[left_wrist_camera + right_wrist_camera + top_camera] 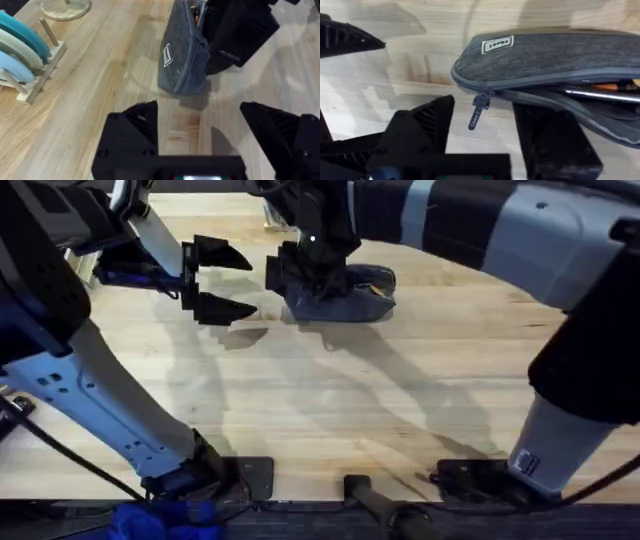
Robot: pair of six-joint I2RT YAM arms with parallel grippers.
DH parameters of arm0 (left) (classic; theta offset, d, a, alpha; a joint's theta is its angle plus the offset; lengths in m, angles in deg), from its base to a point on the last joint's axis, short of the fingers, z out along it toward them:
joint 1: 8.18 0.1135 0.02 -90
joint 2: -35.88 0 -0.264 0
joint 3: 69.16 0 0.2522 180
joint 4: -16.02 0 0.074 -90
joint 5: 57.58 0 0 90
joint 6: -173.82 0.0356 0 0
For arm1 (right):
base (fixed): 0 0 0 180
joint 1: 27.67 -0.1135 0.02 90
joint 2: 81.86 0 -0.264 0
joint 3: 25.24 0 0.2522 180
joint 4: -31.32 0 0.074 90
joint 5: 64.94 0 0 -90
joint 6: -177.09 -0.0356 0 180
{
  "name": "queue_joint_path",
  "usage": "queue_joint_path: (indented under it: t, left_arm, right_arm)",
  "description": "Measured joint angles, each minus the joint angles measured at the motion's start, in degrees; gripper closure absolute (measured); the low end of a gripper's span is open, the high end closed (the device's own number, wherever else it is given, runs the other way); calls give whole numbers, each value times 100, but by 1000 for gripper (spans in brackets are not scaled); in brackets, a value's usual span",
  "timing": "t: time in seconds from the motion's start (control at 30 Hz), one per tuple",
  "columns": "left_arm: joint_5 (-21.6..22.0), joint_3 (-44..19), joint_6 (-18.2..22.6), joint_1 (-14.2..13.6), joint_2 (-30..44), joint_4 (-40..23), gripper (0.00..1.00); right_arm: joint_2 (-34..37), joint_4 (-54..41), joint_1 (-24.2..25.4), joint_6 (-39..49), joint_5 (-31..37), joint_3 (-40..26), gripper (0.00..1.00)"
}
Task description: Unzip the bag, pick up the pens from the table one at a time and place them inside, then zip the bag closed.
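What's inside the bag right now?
Through the open zipper of the bag, a silver pen and something orange show. The fabric covers the rest, so any count is uncertain.

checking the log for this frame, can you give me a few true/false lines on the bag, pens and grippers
1. The bag is partly unzipped. True.
2. The left gripper is shut on the zipper pull. False: its fingers are spread open and hold nothing; it sits beside the bag.
3. At least one pen lies inside the bag. True.
4. The bag sits in the dish rack. False: it lies on the table.
5. The right gripper is at the bag's zipper end, with the pull hanging between its fingers. True.
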State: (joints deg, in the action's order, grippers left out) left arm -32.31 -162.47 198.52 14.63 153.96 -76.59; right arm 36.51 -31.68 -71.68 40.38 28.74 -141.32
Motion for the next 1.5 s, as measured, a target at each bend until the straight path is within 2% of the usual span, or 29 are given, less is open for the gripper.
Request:
queue_joint_path:
  t: [0.1,0.27,0.37,0.47,0.6,0.63,0.87,1.5]
  left_arm:
    - [0,0,0,0,0,0,8]
    - [0,0,1,0,0,0,8]
    - [0,0,2,0,0,0,7]
    - [0,0,0,0,0,2,8]
    - [0,0,0,0,1,0,8]
    - [0,-1,1,0,0,2,8]
    - [0,0,0,0,0,1,7]
    - [0,0,0,0,0,0,8]
  right_arm:
    - [0,22,0,0,17,0,379]
    - [0,42,0,1,107,0,417]
    - [1,84,0,0,134,0,542]
    - [0,94,0,1,149,0,593]
    - [1,101,4,0,179,0,856]
    - [0,103,4,1,203,0,882]
    - [0,109,4,1,262,0,967]
    - [0,-146,4,2,120,-9,970]
